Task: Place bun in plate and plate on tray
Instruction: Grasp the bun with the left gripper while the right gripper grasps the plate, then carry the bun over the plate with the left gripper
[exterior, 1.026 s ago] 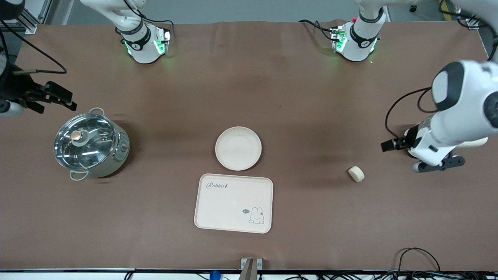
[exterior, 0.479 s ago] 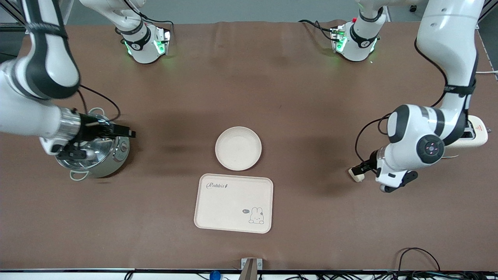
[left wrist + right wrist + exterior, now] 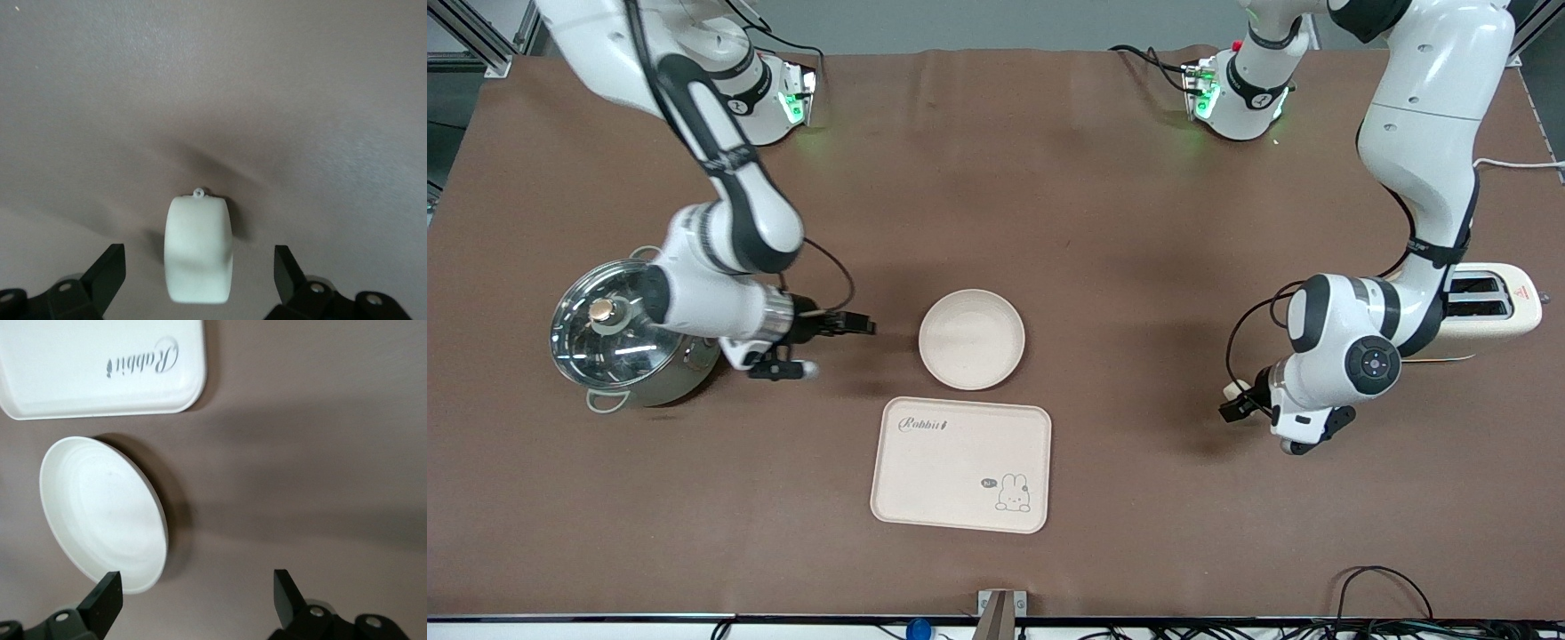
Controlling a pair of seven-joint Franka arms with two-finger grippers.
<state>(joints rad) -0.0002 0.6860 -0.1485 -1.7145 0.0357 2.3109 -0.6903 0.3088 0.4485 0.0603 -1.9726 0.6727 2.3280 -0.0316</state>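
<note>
A: Where is the bun [image 3: 198, 248] sitting?

B: On the brown matte table cover [image 3: 1120, 222], toward the left arm's end. It is a small, pale, smooth chunk with rounded edges. The left gripper [image 3: 199, 280] is low over it, black fingers [image 3: 107, 273] spread wide with the bun in the gap, clear space on each side. Nothing is gripped.

A: And from the front?

B: Only a sliver of the bun [image 3: 1235, 388] shows beside the left gripper [image 3: 1240, 407]; the black fingers cover the rest. A cream toaster [image 3: 1494, 307] stands at that end of the table.

A: The plate?

B: The plate [image 3: 971, 339] is a round, shallow, plain cream dish with a raised rim, lying mid-table. The tray [image 3: 960, 464], a cream rectangle with rounded corners, "Rabbit" lettering and a bunny drawing, lies just nearer the camera, a narrow strip of cover between them.

A: The right gripper?

B: The right gripper [image 3: 854, 325] hovers just beside the plate, toward the right arm's end, fingers [image 3: 103, 603] wide apart and holding nothing. A shiny steel pot [image 3: 633, 333] with a glass lid stands near it.
</note>
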